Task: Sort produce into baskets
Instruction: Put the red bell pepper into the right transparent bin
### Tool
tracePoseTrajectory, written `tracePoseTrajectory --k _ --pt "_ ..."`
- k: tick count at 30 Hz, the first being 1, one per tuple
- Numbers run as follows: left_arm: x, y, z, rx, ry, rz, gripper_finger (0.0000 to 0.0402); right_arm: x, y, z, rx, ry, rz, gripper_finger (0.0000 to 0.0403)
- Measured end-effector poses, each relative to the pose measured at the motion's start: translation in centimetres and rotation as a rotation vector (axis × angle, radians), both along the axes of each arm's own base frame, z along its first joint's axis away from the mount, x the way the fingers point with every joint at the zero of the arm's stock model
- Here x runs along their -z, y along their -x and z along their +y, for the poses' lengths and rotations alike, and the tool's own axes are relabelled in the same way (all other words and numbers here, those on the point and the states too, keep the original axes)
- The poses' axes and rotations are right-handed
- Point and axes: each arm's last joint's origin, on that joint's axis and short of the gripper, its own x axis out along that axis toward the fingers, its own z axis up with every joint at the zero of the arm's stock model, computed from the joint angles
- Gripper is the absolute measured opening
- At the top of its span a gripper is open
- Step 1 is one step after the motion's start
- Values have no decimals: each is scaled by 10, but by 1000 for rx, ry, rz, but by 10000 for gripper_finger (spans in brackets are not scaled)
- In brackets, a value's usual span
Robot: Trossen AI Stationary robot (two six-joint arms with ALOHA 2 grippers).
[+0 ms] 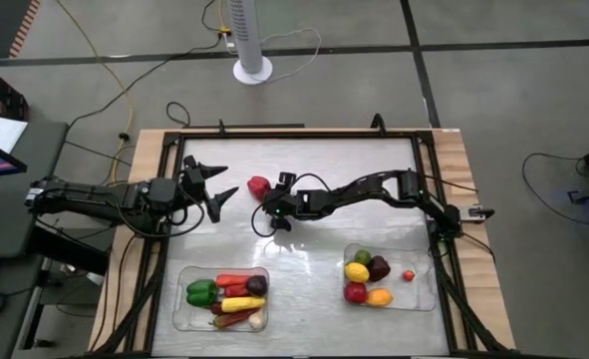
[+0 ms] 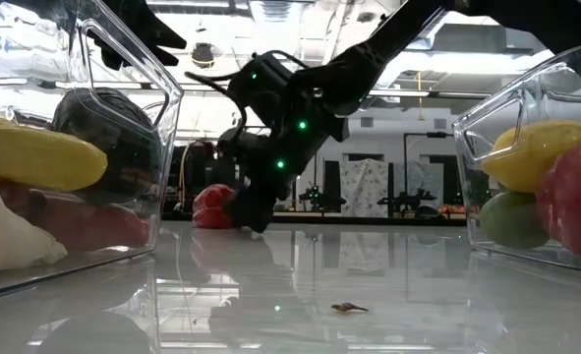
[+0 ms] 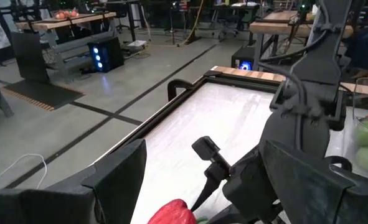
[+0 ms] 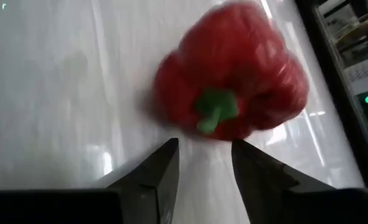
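A red pepper (image 1: 259,186) lies on its side on the white table top, its green stem (image 4: 216,109) turned toward my right gripper. My right gripper (image 4: 205,149) is low over the table right next to the pepper's stem side, its fingers a narrow gap apart and empty; it also shows in the high view (image 1: 271,202). My left gripper (image 1: 212,187) hovers wide open and empty to the left of the pepper. Two clear baskets stand near the front edge: the left one (image 1: 186,317) holds vegetables, the right one (image 1: 424,299) holds fruits.
The left basket holds a green pepper (image 1: 200,292), corn (image 1: 242,304) and a carrot (image 1: 236,280); the right one a lemon (image 1: 357,271) and a plum (image 1: 379,267). A small brown scrap (image 2: 349,308) lies on the table. A black frame (image 1: 304,132) rims the table.
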Motion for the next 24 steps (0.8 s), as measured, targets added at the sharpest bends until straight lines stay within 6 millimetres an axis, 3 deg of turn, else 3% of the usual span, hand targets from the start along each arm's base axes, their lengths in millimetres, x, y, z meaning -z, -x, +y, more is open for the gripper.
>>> tracePoseTrajectory --k 10,16,24 --pt "0 0 0 0 0 1 306 -5 -5 12 -22 52 -36 136" --pt "0 0 0 0 1 0 306 -5 -5 11 -19 50 -36 133" --pt "0 0 0 0 0 0 306 -5 -5 28 -45 104 -10 133"
